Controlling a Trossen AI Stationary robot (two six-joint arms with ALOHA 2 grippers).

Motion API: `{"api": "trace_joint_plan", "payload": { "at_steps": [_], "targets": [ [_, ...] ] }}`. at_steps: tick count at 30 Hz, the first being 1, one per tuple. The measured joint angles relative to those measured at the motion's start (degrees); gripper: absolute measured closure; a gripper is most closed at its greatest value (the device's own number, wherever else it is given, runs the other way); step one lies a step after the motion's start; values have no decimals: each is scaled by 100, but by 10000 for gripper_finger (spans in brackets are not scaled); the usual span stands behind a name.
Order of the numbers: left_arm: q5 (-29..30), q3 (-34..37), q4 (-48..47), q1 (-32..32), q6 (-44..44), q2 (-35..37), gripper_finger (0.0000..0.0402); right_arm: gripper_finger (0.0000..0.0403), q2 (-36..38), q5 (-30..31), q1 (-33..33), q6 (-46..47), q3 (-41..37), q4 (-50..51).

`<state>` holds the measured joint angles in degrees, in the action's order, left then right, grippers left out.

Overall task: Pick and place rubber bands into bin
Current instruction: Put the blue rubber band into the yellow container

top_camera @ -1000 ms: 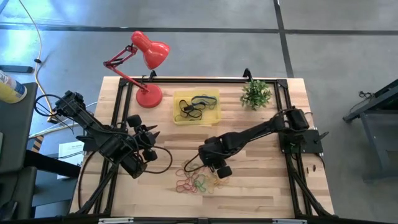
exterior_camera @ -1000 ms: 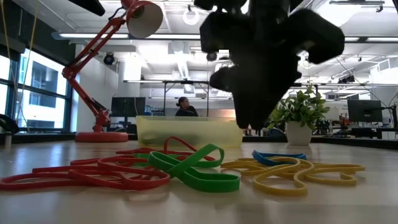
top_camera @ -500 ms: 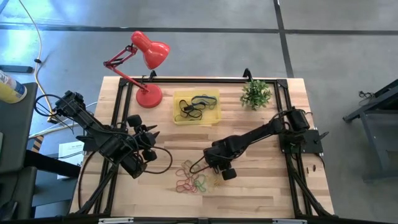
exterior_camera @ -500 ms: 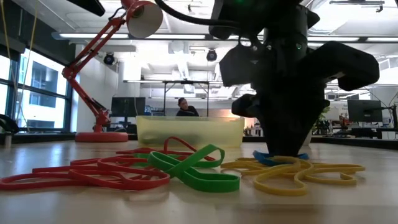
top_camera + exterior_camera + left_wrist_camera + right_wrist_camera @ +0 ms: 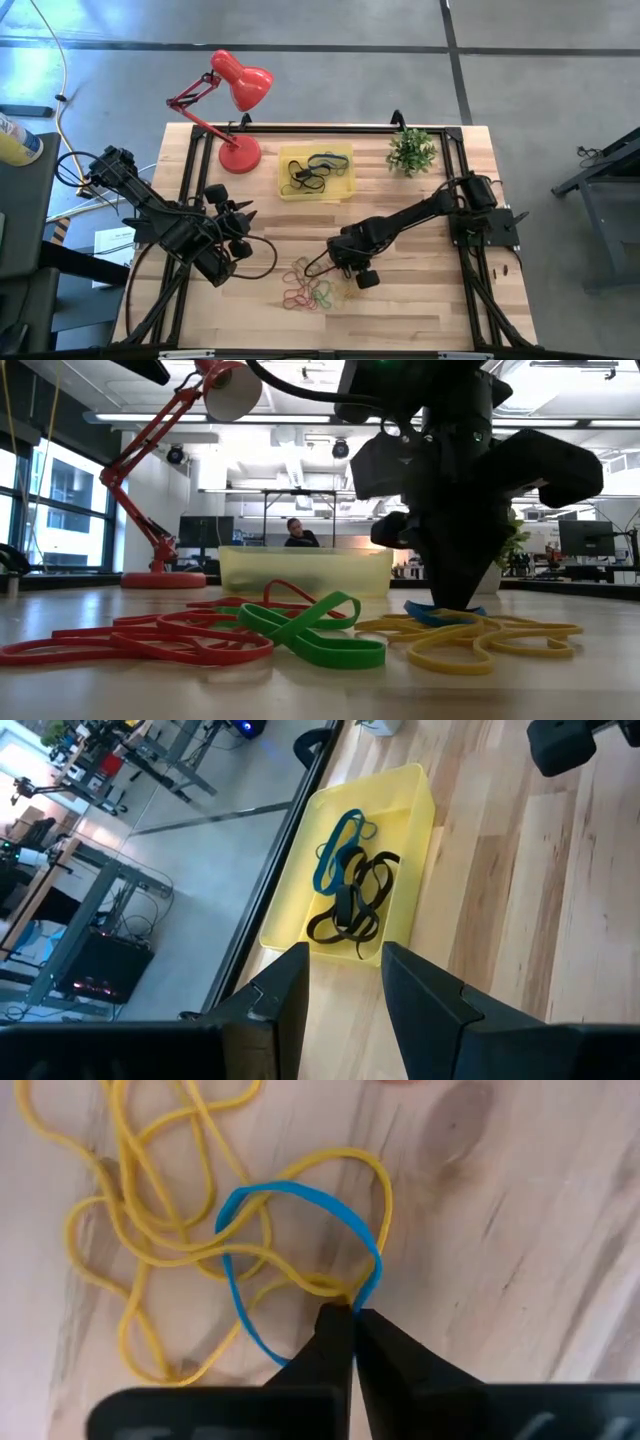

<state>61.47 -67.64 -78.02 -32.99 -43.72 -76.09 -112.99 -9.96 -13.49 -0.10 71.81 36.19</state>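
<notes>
A loose pile of rubber bands (image 5: 310, 290) lies on the wooden table near its front edge: red (image 5: 150, 635), green (image 5: 310, 630), yellow (image 5: 490, 635) and one blue (image 5: 290, 1190). My right gripper (image 5: 352, 1315) stands on the pile's right side, pointing steeply down and shut on the blue and yellow bands. The yellow bin (image 5: 345, 190) at the back holds dark and blue bands. My left gripper (image 5: 345, 950) hangs open over the table's left part, with nothing between its fingers. My right gripper pinches the blue band (image 5: 372, 1285) and a yellow strand (image 5: 325, 1285) between its two fingertips, where the two cross. The fingers come from above, pointing steeply down. Both bands lie slack on the table (image 5: 520, 1280), tangled with the other yellow loops.
A red desk lamp (image 5: 238, 100) stands at the back left and a small potted plant (image 5: 412, 150) at the back right. A black cable (image 5: 262, 262) loops on the table near the left arm. Bare wood lies between pile and bin.
My right gripper has come down and a little toward the table's right edge, onto the blue and yellow bands at the pile's right side, and has shut there. The bands lie where they were.
</notes>
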Motion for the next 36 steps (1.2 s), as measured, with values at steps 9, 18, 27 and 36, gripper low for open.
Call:
{"api": "trace_joint_plan", "payload": {
  "at_steps": [9, 18, 27, 36],
  "targets": [
    [2, 0, 5, 0, -2, 0, 284, 374, 0, -500, 164, -24, 0, 133],
    [2, 0, 9, 0, -2, 0, 284, 390, 1, -499, 196, -134, 0, 251],
    [80, 0, 15, 2, -4, 0, 284, 400, 265, -338, 216, -144, -2, 472],
    [116, 1, 23, 4, -8, -2, 284, 399, 928, 118, 422, 4, -1, 529]
  ]
}}
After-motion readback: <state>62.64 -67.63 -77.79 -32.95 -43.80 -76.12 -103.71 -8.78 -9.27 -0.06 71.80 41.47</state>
